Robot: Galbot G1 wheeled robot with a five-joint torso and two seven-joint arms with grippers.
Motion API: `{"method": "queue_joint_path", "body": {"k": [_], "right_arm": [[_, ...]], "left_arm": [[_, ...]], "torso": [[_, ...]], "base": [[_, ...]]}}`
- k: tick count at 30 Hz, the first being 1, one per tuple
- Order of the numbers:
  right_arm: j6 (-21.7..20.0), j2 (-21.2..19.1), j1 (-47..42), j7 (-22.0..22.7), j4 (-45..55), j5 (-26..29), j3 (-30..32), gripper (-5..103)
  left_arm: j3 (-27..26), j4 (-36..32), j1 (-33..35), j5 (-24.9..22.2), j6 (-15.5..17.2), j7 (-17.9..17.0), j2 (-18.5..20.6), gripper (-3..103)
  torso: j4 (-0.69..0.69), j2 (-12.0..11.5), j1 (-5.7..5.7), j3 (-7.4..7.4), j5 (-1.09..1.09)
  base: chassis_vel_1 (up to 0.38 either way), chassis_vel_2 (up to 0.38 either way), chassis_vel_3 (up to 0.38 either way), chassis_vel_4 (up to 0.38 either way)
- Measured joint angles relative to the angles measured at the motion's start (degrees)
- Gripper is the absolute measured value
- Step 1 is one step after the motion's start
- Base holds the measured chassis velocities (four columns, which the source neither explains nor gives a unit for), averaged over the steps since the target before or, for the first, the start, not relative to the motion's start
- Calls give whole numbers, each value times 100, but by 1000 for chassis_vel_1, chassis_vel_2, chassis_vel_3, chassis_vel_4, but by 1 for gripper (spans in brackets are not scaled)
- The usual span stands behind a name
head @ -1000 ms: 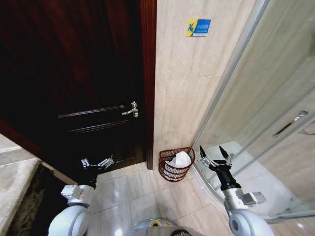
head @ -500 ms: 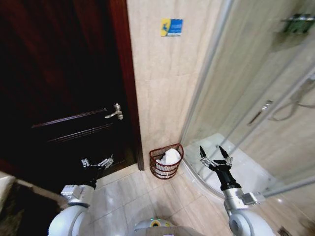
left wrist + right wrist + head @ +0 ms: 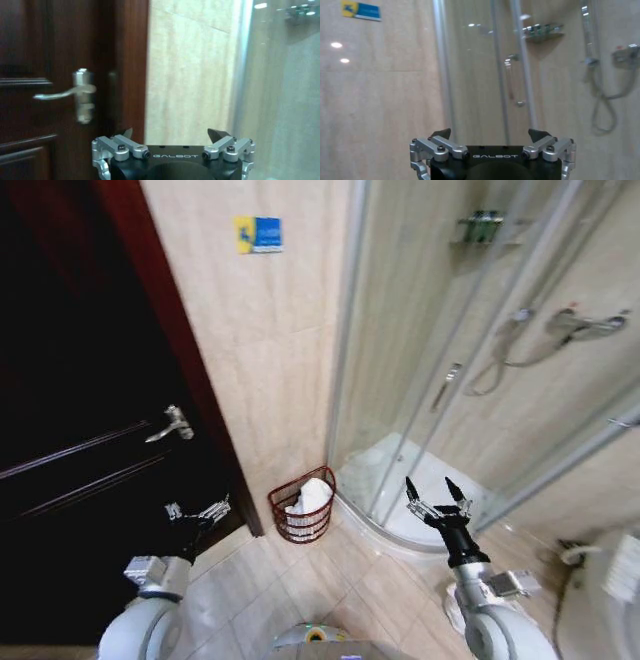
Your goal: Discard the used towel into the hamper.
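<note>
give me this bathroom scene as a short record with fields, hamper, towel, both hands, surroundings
hamper: reddish-brown open-weave basket on the tiled floor, against the wall between the dark door and the shower enclosure
towel: white towel inside the hamper, sticking up above the rim
left hand: open, empty, raised in front of the dark door
right hand: open, empty, raised in front of the shower enclosure
door handle: silver lever
wall sign: blue and yellow plate on the beige tile

A dark wooden door (image 3: 70,430) with a lever handle (image 3: 168,425) stands beside a glass shower enclosure (image 3: 450,350).
</note>
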Motion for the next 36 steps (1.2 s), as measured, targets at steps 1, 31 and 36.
{"method": "queue_joint_path", "body": {"k": [1,31,36], "right_arm": [[0,0,0,0,0,0,0,100],[0,0,0,1,0,0,0,100],[0,0,0,0,0,0,1,100]], "left_arm": [[0,0,0,0,0,0,0,98],[0,0,0,0,0,0,0,98],[0,0,0,0,0,0,0,98]], "torso": [[0,0,0,0,0],[1,0,0,0,0],[-2,0,0,0,1]], "base": [[-104,-132,-135,-133],[-125,-125,-125,-125],[-120,-111,-117,-116]]}}
